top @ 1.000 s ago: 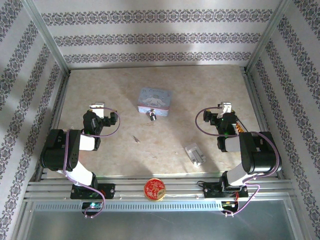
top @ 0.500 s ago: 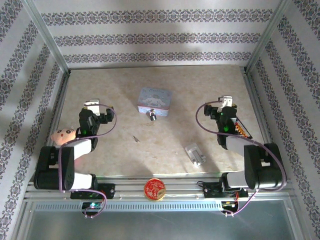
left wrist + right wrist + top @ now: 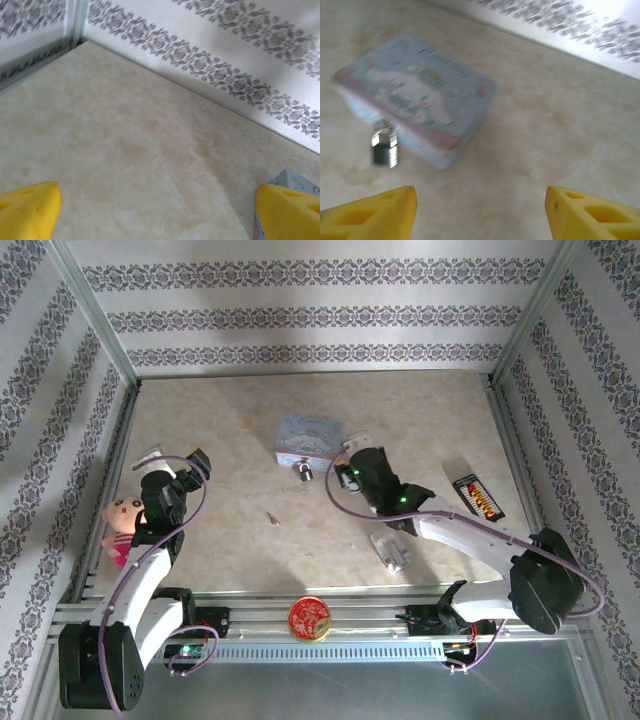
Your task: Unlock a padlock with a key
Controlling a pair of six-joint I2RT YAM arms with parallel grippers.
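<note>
Right gripper [image 3: 480, 216]: passes empty, jaws apart, near the padlock [image 3: 385, 147] at the front edge of the tin [image 3: 420, 107], probably on its way to the key. The key [image 3: 270, 517] lies loose on the counter [image 3: 420, 410], away from the wide-open left gripper [image 3: 155, 212].

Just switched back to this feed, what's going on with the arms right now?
Nothing is held yet. The right gripper moves with open jaws just short of the pale blue tin, and the padlock sits right at the tin's near edge, ahead and to one side of the jaws. The key lies loose on the table, apart from both arms. The left gripper is open too, over bare table.
</note>
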